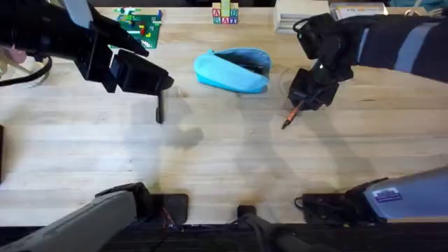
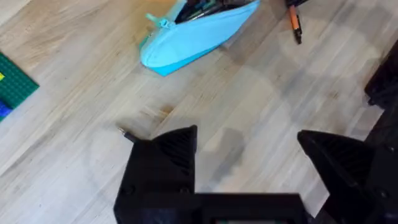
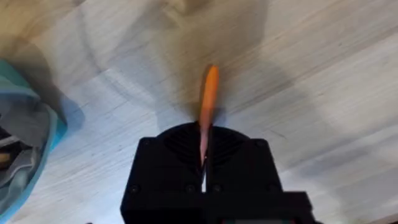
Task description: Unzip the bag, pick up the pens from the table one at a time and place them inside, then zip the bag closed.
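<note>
The light blue bag (image 1: 232,70) lies at the table's (image 1: 224,161) far middle with its zipper open and dark items showing inside (image 2: 193,37). My right gripper (image 1: 302,101) hovers just right of the bag, shut on the orange pen (image 1: 294,113), whose dark tip points down toward the table. In the right wrist view the orange pen (image 3: 210,93) sticks out from between the closed fingers (image 3: 180,149). The black pen (image 1: 159,108) lies left of the bag. My left gripper (image 2: 249,140) is open above it, and one pen end (image 2: 122,132) peeks out beside a finger (image 2: 168,155).
A green brick baseplate (image 1: 140,24) sits at the far left, with letter blocks (image 1: 225,14) and a white box (image 1: 297,17) along the far edge. Bare wood stretches across the near half of the table.
</note>
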`<state>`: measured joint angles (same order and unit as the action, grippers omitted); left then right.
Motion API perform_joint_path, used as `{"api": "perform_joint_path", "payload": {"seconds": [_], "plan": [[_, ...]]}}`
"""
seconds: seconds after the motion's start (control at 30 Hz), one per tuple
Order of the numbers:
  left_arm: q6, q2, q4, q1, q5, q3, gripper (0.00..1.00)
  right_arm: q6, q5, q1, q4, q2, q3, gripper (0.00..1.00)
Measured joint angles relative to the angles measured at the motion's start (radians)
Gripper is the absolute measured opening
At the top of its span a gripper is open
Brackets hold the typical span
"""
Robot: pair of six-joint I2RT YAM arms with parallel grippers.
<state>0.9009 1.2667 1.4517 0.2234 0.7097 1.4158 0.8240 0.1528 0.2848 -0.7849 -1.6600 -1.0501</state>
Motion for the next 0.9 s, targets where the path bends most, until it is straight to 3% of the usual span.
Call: {"api": "perform_joint_path", "payload": {"seconds": [0.23, 0.7, 0.9], "plan": [[0.000, 0.000, 0.000, 0.000, 0.000, 0.000, 0.993, -0.117, 0.000, 0.000, -0.017, 0.015, -0.085, 0.030], [0.000, 0.000, 0.000, 0.000, 0.000, 0.000, 0.993, -0.430, 0.000, 0.000, -0.031, 0.198, -0.230, 0.031], [0.000, 0.000, 0.000, 0.000, 0.000, 0.000, 0.994, -0.650, 0.000, 0.000, -0.030, 0.277, -0.243, 0.031]]}}
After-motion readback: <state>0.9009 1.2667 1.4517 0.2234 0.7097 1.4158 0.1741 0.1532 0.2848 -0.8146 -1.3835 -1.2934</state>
